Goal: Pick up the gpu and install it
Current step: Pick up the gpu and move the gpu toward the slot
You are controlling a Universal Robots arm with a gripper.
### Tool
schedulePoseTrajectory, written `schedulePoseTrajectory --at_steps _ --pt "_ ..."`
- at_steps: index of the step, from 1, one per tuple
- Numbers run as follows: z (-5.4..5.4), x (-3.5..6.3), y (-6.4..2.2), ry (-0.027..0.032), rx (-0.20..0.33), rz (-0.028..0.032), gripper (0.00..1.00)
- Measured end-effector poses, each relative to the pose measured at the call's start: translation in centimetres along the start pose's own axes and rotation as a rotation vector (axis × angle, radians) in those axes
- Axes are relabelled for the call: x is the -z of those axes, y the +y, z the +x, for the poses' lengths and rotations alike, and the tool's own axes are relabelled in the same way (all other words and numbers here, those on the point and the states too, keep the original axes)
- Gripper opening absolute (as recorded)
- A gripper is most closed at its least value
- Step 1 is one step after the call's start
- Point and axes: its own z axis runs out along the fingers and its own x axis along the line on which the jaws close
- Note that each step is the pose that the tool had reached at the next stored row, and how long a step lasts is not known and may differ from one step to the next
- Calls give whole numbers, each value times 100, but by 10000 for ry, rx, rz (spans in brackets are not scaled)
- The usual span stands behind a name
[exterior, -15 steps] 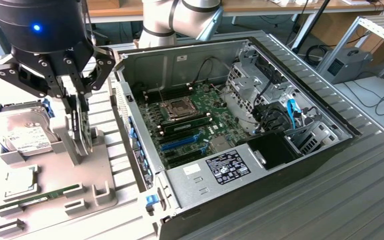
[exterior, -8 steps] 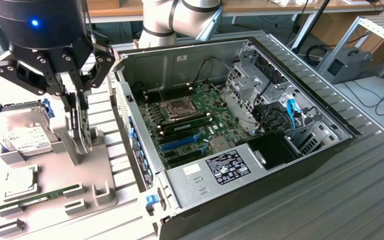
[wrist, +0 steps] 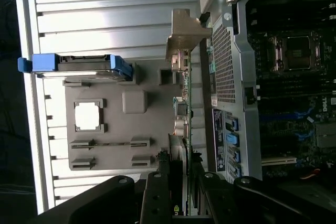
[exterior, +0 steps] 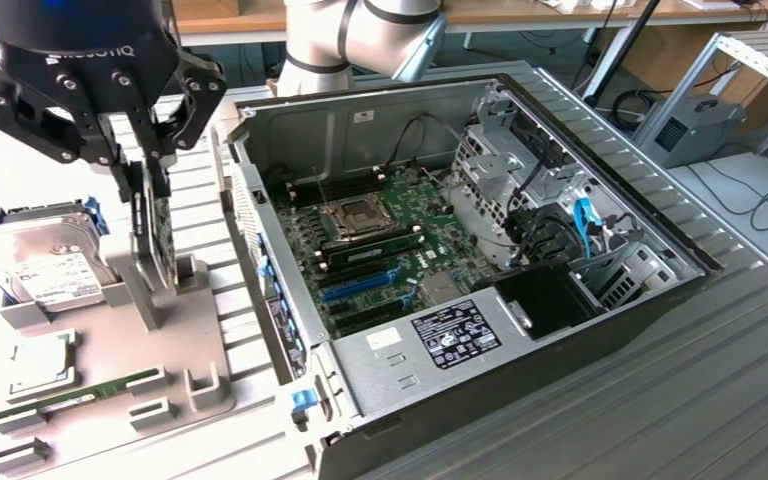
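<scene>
The gpu is judged light, stiff and fragile; take hold on the bare upper board edge, clear of components. It hangs edge-on, thin and dark, above the grey fixture, right of the hard drive and left of the open computer case. The gripper is narrowed onto the card, one pad on each face.
</scene>
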Motion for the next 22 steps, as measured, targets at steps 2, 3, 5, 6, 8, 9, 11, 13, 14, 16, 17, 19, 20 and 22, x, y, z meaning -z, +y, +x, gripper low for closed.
schedulePoseTrajectory --at_steps 2,3,5,6,8,9,11,13,14,16,17,19,20,22 --pt "-3 104 4 0 0 0 26" --pt "-4 152 6 0 0 -1 26" --pt "-7 265 11 0 0 0 26" --pt "-8 317 13 0 0 -1 26" --pt "-8 343 15 -1 0 -1 26" --pt "-9 355 15 0 0 0 26" --pt "-9 384 16 0 0 0 26" --pt "-10 410 18 0 0 -1 26" --pt "-10 419 18 0 0 0 26" --pt "-11 423 18 -1 0 -1 26" --pt "-11 423 18 -1 0 -1 26" --pt "-10 424 18 0 0 0 26" --pt "-10 424 18 0 0 -1 26" --pt "-10 423 18 0 0 2 26"
